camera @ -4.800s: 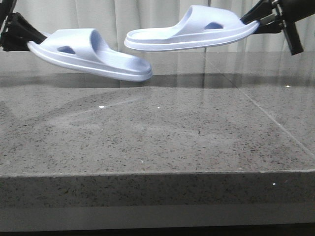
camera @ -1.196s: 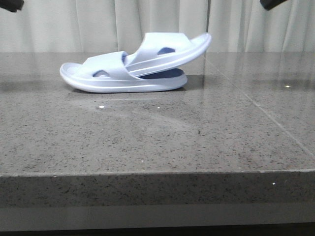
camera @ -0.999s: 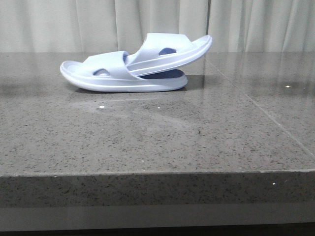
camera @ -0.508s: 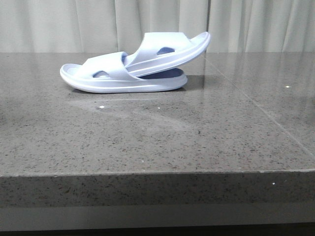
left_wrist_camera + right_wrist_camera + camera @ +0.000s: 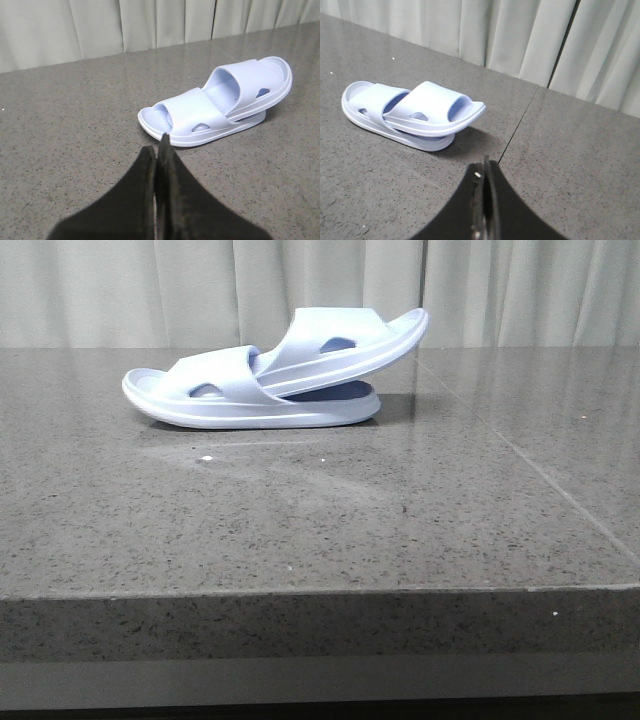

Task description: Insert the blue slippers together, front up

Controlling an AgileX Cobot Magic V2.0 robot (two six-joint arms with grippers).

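The two blue slippers rest nested on the grey stone table. The lower slipper lies flat. The upper slipper is pushed under the lower one's strap and tilts up to the right. The pair also shows in the left wrist view and in the right wrist view. My left gripper is shut and empty, held above the table short of the pair. My right gripper is shut and empty, also apart from the pair. Neither gripper shows in the front view.
The speckled grey stone table has a front edge near the camera and a seam line running across it on the right. Pale curtains hang behind the table.
Earlier each gripper held one slipper in the air. Now the slippers lie nested on the table and both arms have left the front view. In the last second only the arms have moved, drawing away.
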